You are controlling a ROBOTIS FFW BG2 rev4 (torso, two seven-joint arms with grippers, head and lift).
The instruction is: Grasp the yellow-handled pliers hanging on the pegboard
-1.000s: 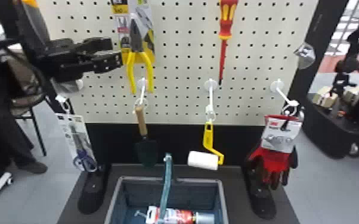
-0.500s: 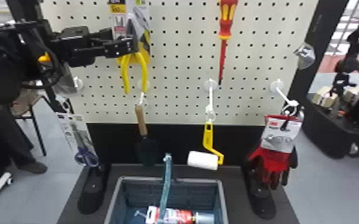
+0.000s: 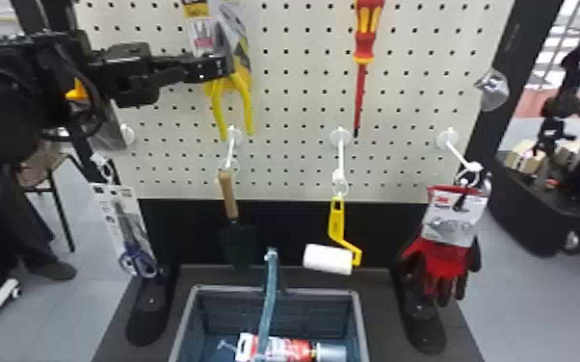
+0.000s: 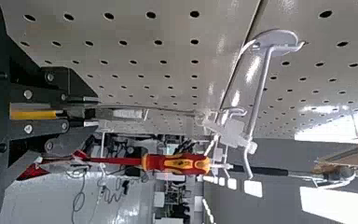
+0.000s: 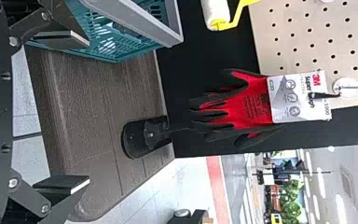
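Left gripper (image 3: pixel 216 67) was up at the pegboard (image 3: pixel 414 82), with its fingertips on the pliers (image 3: pixel 246 103) just above the point where the yellow handles fork. The handles hung below the fingertips.

We could not judge the grip from the head view. The left wrist view settled it. The two fingers (image 4: pixel 42 128) lay close together, pinching a yellow strip and some grey metal of the pliers, which we saw edge-on. Beyond the fingertips there, we noted a white hook (image 4: pixel 261 70) and the screwdriver (image 4: pixel 177 163).

Right gripper (image 5: pixel 58 109): fingers spread wide, nothing between them. Past them, its wrist view gave us the table (image 5: pixel 88 102), basket (image 5: pixel 135 21), roller (image 5: pixel 216 11) and red gloves (image 5: pixel 233 112) hanging from the board.
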